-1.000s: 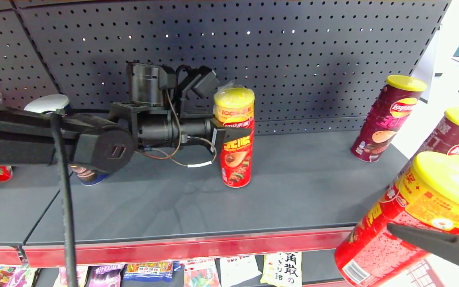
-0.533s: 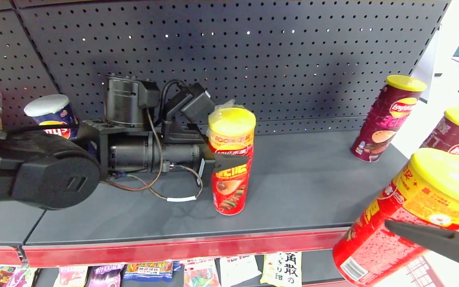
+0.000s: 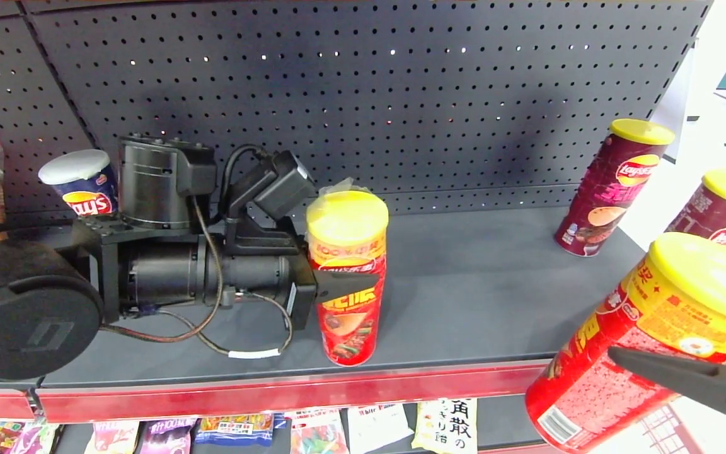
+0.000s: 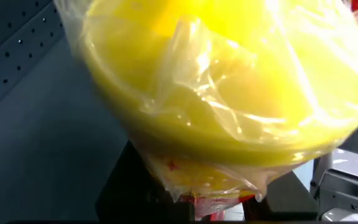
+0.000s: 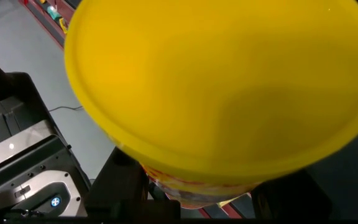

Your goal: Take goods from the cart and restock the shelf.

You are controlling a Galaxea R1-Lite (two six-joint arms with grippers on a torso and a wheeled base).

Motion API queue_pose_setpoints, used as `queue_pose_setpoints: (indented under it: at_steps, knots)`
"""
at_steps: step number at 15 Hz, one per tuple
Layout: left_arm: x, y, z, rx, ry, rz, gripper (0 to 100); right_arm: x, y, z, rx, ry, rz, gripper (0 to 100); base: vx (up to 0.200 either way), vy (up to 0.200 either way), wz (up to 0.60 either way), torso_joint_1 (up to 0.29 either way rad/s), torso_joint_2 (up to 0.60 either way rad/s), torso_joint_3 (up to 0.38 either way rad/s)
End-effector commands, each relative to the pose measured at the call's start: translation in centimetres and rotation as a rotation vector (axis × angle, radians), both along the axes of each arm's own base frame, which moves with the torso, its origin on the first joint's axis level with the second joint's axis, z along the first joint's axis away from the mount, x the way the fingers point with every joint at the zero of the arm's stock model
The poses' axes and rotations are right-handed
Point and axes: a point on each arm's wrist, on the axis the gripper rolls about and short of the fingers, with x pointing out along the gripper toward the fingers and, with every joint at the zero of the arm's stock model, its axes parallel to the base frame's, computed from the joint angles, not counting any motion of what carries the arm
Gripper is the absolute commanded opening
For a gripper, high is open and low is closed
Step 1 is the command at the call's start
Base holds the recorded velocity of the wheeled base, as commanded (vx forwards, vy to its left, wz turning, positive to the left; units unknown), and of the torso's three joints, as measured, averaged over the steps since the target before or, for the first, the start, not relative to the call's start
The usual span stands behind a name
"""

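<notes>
By the shelf (image 3: 476,296) lip, left pincer (image 3: 345,285) grips a can (image 3: 345,331), open room rightward; right pincer (image 3: 684,373) grips a second can (image 3: 646,321).

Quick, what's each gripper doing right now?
Left gripper: shut on the upright red can.
Right gripper: shut on the tilted red can.

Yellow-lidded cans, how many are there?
4. One red can in the left hand at the shelf front; another red can in the right hand, lower right; a maroon can on the shelf's right; another maroon can farther right. Others may be hidden.
</notes>
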Motion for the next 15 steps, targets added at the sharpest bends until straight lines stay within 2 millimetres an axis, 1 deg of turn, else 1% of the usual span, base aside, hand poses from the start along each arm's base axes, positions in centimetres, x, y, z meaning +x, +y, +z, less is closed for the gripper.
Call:
queue_pose_setpoints:
  at_steps: [1,5,8,13,14,15]
  knots:
    - [-0.8,0.0,0.3,-0.006,0.000,-0.013,0,0.1,0.0,0.1,0.000,-0.001,0.001,0,0.000,0.000,0.00,0.000,0.00,0.000]
    - [-1.6,0.4,-0.7,0.013,0.029,-0.015,0,0.2,0.1,0.3,0.002,-0.006,0.003,0,0.000,0.000,0.00,0.000,0.00,0.000]
    - [-1.9,0.6,-0.9,0.001,0.023,-0.026,0,0.6,0.4,0.6,0.002,-0.005,0.009,0,0.000,0.000,0.00,0.000,0.00,0.000]
    - [-1.9,0.7,-1.2,0.005,0.031,-0.024,0,3.3,2.1,2.4,0.003,-0.011,0.037,0,0.000,0.000,0.00,0.000,0.00,0.000]
    - [-1.9,0.7,-1.3,-0.003,0.022,-0.023,100,4.3,2.7,2.8,0.001,-0.009,0.037,0,0.000,0.000,0.00,0.000,0.00,0.000]
    - [-1.8,0.8,-1.3,-0.011,0.020,-0.013,100,5.0,3.0,3.0,0.000,-0.009,0.039,0,0.000,0.000,0.00,0.000,0.00,0.000]
